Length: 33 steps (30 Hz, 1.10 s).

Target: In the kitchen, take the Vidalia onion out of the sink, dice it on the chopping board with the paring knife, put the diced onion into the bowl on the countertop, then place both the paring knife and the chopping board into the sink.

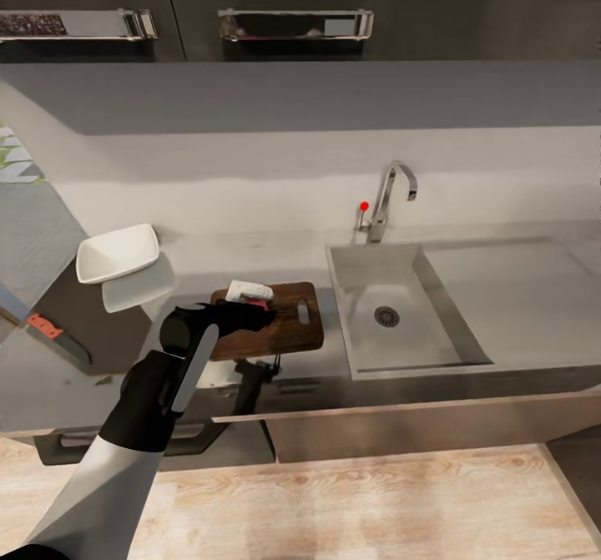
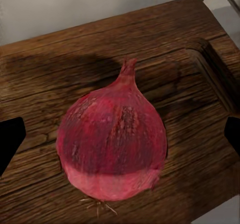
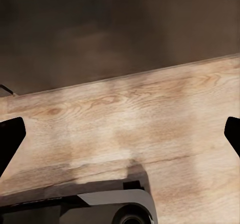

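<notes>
The Vidalia onion (image 2: 112,144), a reddish-pink bulb with a pointed tip, lies on the dark brown chopping board (image 1: 288,330). My left gripper (image 2: 120,139) hangs just above it, open, with a dark fingertip on each side and neither touching the bulb. In the head view the left gripper (image 1: 250,310) sits over the board's left half. The paring knife (image 1: 54,335), red-orange handle and dark blade, lies on the countertop (image 1: 517,293) at far left. The white bowl (image 1: 117,253) stands behind and left of the board. The sink (image 1: 367,351) is right of the board. My right gripper (image 3: 120,134) is open above the floor.
The chrome tap (image 1: 391,197) with its red dot rises behind the sink. Dark wall cabinets with steel handles (image 1: 294,24) hang above. The wooden floor (image 1: 376,501) runs in front of the dark base cabinets. A drainer surface lies right of the basin.
</notes>
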Tool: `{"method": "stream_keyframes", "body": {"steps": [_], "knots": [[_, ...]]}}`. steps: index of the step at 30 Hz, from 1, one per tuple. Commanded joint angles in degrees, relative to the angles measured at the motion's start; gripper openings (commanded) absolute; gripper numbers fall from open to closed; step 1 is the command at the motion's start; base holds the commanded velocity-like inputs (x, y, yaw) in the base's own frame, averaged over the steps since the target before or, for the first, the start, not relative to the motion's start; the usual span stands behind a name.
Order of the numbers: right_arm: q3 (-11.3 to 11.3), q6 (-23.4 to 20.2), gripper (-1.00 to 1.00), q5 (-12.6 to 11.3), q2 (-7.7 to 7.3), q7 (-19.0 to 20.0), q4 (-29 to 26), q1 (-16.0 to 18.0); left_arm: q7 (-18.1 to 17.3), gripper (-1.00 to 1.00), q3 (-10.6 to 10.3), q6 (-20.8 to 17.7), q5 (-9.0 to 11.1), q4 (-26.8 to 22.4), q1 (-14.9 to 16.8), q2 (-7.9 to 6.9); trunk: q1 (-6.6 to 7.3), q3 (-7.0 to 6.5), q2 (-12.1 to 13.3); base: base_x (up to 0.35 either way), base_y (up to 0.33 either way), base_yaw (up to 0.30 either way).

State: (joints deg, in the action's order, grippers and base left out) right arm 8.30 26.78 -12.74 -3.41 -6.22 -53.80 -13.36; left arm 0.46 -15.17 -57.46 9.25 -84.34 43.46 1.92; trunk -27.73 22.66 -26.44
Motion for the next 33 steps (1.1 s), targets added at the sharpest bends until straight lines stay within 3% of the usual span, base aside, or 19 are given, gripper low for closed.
{"method": "stream_keyframes", "body": {"steps": [1, 33], "knots": [[0.3, 0.1, 1.00, -0.3, -0.09, -0.5, -0.1, 0.0, 0.1, 1.00, 0.0, -0.3, 0.2, 0.0, 0.0, 0.01, -0.03, -0.01, -0.1, -0.023, 0.000, 0.000], [0.3, 0.1, 1.00, -0.3, -0.05, -0.5, -0.1, 0.0, 0.0, 1.00, 0.0, -0.2, 0.2, 0.3, 0.0, 0.00, -0.03, -0.20, -0.1, -0.325, 0.000, 0.000]]}}
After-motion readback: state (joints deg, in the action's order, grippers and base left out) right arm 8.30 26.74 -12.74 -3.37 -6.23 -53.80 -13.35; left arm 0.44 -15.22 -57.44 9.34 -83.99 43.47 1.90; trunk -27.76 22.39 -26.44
